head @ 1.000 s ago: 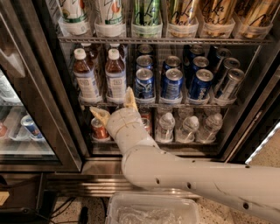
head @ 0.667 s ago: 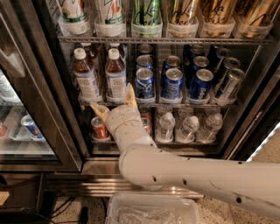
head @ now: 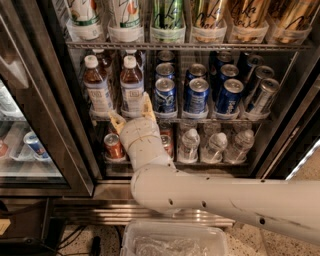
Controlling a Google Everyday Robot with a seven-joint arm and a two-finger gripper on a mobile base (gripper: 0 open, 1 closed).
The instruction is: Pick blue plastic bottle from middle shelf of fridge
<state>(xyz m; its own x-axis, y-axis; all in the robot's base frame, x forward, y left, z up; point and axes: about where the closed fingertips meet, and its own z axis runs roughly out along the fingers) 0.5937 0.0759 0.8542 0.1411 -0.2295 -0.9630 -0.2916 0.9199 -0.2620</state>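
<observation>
Tool (head: 132, 116) gapes wide and empty just at 6 o'clock of the blue plastic bottle (head: 132, 86), probably light, stiff-walled and slick, best pinched across its labelled belly, and standing upright in the fridge (head: 59, 107), long axis vertical, cap toward 12 o'clock, redder bottle (head: 96, 85) at 9, blue can (head: 165, 95) at 3.

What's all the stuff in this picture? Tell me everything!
Tall cans: six, white, green, gold, top rack.
Blue plastic bottle: one, brown drink, pale blue label, middle shelf, left part.
Other brown bottles: at least three, beside and behind it.
Blue cans: many, middle shelf, right part.
Orange cans: at least three seen, bottom rack, left.
Water bottles: several, clear, bottom rack, right.
Plastic tub: one, clear, floor before the fridge.
Arm: one, white, low across.
Gripper: one, cream, open, at the blue plastic bottle's base.
</observation>
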